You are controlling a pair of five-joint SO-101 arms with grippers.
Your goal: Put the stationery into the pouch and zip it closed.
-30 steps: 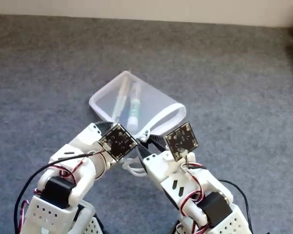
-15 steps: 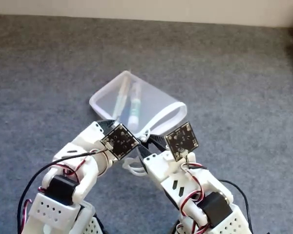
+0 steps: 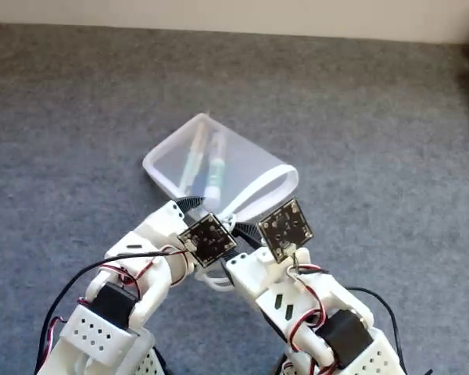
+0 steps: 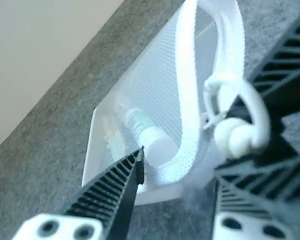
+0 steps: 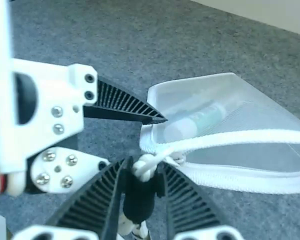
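Pens [image 3: 213, 176] are in the pouch [image 3: 250, 160], which lies just ahead of both grippers. The zip is still open with the mouth gaping, so closing is what's left. Right gripper [image 5: 142, 172] pinches the pull [image 5: 146, 165]. Left gripper [image 4: 180, 167] is spread around the pouch's near corner. Right wrist view gives the pinch; high view gives the full pouch outline.

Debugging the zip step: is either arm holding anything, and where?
The right gripper is shut on the white zipper pull cord of the translucent mesh pouch. The left gripper is open, holding nothing.
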